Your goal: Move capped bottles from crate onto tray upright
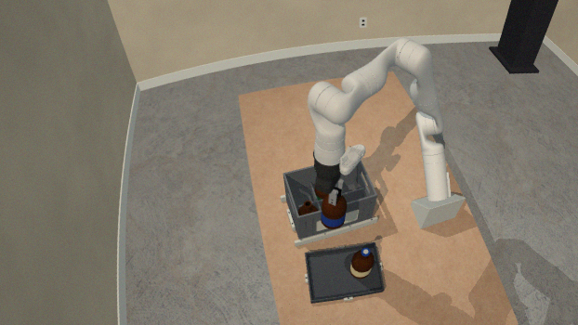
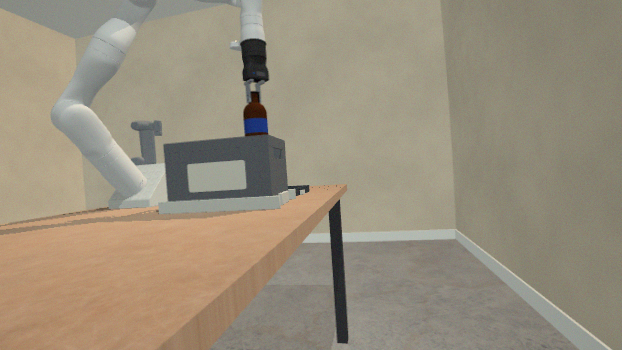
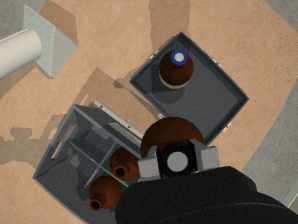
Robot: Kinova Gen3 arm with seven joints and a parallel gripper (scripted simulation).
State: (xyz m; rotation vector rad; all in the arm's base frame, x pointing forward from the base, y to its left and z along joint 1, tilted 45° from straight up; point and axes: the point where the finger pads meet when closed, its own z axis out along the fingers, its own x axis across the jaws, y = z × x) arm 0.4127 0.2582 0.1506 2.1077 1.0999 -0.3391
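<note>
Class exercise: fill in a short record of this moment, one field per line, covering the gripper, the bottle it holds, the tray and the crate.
gripper: shut on the blue-banded bottle's neck
blue-banded bottle: upright, lifted, body above the crate rim
tray: one capped bottle standing upright
crate: brown bottles remain inside
table: carries crate and tray
</note>
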